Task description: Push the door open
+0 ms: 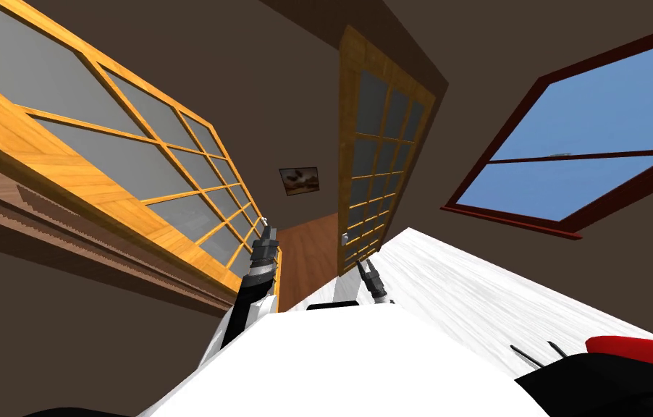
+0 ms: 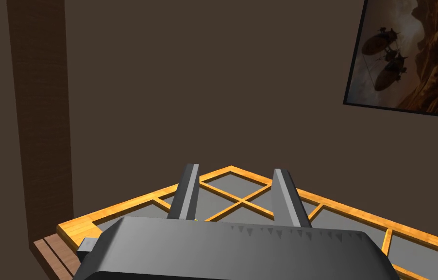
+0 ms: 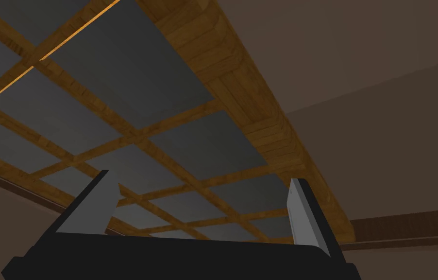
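A double door of orange wood with grey glass panes stands ahead. Its left leaf [image 1: 137,166] is swung wide and runs along my left side. The right leaf [image 1: 376,159] stands nearly edge-on, with a small handle [image 1: 344,237] low on it. My left gripper [image 1: 266,228] is raised beside the left leaf's far edge. In the left wrist view that gripper [image 2: 236,187] is open over the leaf's panes [image 2: 242,194], holding nothing. My right gripper [image 1: 363,266] sits low by the right leaf. It is open [image 3: 203,182] and faces the leaf's glass and wooden stile [image 3: 242,92].
Between the leaves a gap shows brown wood floor [image 1: 307,253] and a dark wall with a framed picture [image 1: 299,180]. A red-framed window [image 1: 586,145] is on the right wall. White floor [image 1: 462,289] lies to my right, with a red and black object [image 1: 636,355] at its near edge.
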